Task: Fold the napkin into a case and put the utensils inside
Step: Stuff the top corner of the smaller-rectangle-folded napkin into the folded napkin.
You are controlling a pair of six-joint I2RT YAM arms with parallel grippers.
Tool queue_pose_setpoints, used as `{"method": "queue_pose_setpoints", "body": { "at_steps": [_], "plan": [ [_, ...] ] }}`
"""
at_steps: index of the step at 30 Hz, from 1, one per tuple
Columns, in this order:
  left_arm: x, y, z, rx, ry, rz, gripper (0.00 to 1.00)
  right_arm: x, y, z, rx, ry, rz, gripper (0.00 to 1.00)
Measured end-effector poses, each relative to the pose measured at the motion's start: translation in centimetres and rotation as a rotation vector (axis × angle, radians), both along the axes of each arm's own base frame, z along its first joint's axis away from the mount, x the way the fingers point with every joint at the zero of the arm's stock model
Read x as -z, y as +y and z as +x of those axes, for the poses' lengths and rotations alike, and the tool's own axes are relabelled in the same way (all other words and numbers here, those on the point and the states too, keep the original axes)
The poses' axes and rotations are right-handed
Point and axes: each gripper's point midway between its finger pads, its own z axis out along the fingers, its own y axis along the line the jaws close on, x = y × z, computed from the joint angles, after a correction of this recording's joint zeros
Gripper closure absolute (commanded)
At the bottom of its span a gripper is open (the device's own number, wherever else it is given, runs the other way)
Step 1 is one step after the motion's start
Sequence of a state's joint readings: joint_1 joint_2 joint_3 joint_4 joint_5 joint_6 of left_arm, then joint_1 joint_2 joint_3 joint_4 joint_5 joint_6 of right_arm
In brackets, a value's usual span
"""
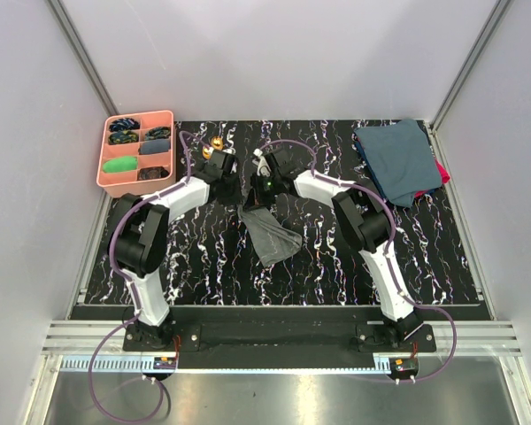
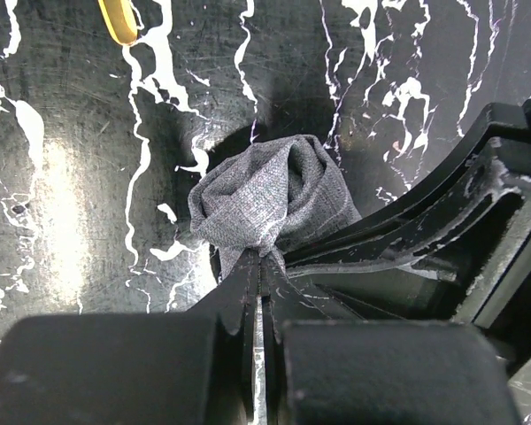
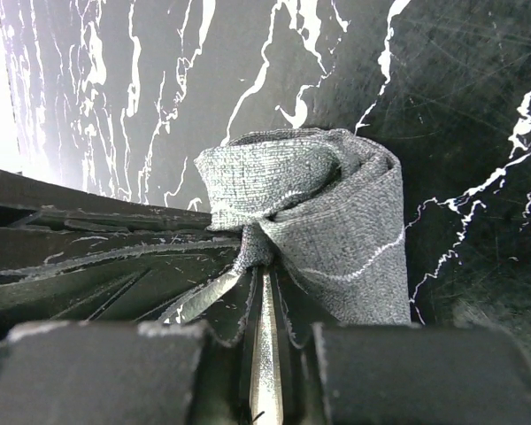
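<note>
Finding one: the napkin is at the middle of the desk, gathered at its far end and trailing toward the near edge as a crumpled grey strip. It is not folded into a case. Its near end rests on the desk.

Finding two: the left jaws are pressed together on a bunched fold of the napkin. In the left wrist view the cloth swells into a rounded knot just beyond the tips.

Finding three: the right jaws are likewise nipped on a bunch of the napkin, with a rolled edge and a pale stitched hem showing just past the tips. Each wrist view shows the other arm's black jaws close alongside, so the two grips sit just beside one another.

Finding four: the utensils lie on the desk at the far side, beyond the left arm and apart from the napkin. A curved gold sliver shows at the top edge of the left wrist view.

Also noted: a pink tray at the far left corner, with small items in its compartments, and teal cloths at the far right.
</note>
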State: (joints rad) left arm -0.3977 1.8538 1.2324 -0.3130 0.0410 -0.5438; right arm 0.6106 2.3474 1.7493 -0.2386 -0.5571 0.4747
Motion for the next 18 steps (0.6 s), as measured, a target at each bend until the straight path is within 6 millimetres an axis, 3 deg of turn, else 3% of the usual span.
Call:
{"method": "queue_pose_setpoints", "body": {
  "at_steps": [14,18],
  "plan": [
    [-1.3,-0.4,-0.4,-0.056,-0.018,-0.092,1.00,-0.3,0.5,0.1,-0.032,0.010,0.011,0.77],
    [-1.4,-0.1,-0.1,-0.076,-0.012,-0.109,1.00,-0.2,0.6,0.4,-0.030,0.012,0.012,0.66]
  ]
}}
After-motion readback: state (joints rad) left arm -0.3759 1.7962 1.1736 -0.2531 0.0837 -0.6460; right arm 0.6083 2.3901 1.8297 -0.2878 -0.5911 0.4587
